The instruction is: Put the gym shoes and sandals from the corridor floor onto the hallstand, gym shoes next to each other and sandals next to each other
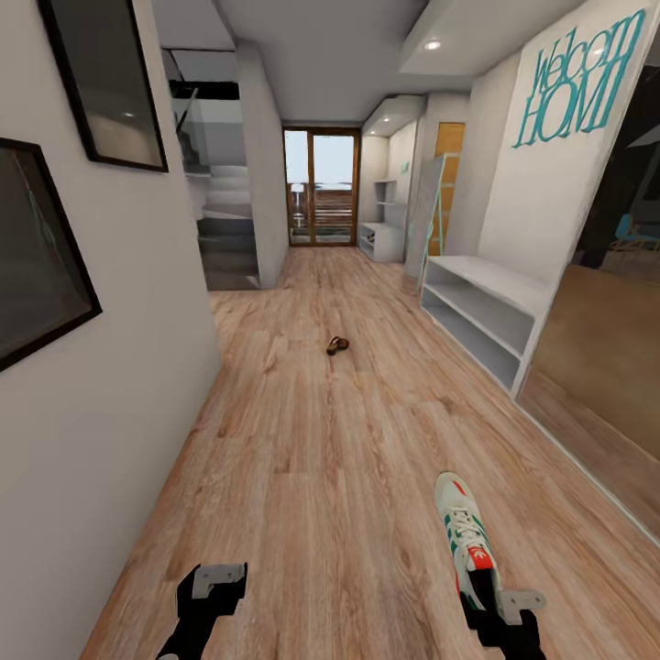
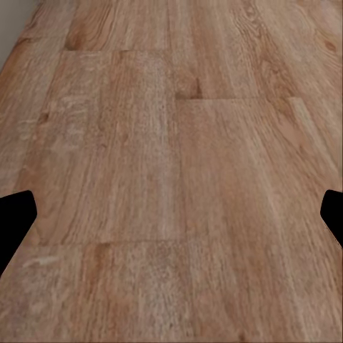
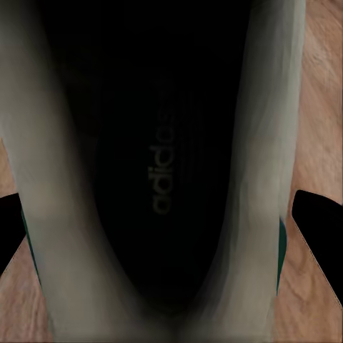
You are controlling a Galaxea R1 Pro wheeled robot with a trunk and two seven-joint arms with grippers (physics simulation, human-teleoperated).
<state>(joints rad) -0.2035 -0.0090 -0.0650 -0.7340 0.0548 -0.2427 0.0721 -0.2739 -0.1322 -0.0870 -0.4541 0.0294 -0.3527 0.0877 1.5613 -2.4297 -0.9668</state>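
Teal lettering reading "Welcom HOM" (image 1: 579,81), cut off by the picture's edge, covers the white wall at the far right, and the right wrist view shows "adidas" (image 3: 163,170) printed on the dark insole of a gym shoe (image 1: 467,539). That white shoe, with green stripes and a red-orange heel, points away down the corridor, its heel at the right claw (image 1: 502,612), which grips it low at the near right. The left claw (image 1: 213,587) hangs open and empty at the near left over the corridor floor (image 1: 312,458). Two brown sandals (image 1: 336,346) lie together on the planks farther ahead. The white hallstand (image 1: 481,312) stands along the right wall, its shelves bare.
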